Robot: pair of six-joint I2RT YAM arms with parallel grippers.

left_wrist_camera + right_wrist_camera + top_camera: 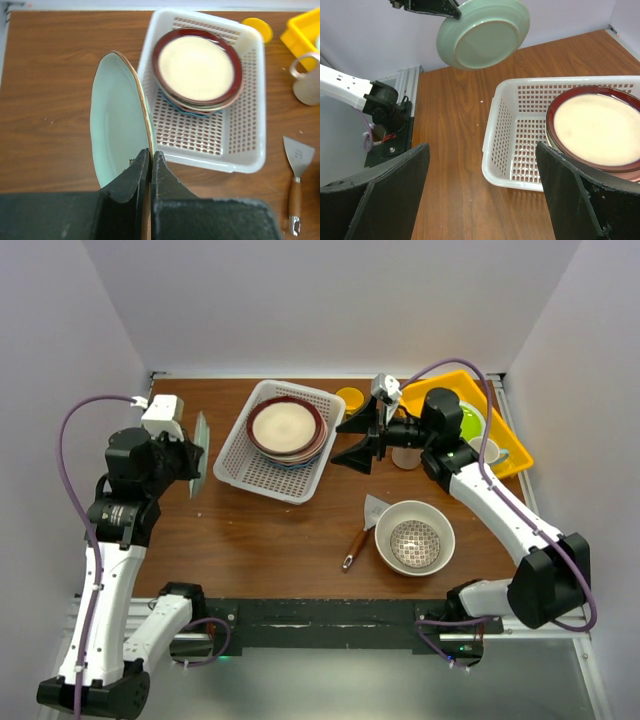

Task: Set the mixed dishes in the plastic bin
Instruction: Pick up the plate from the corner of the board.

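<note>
We hold the pale green plate (117,120) by its rim, clamped in our left gripper (151,165), on edge beside the white plastic bin (215,161); our right gripper (352,442) gapes empty; next, we should swing it over to our right gripper.

No legible word, brand, number or sign anywhere; only a faint dark stamp near the middle of the spatula blade (298,157), lying flat on the wooden surface (60,75); too small and blurred to read in the left wrist view, and not readable from above either.
</note>
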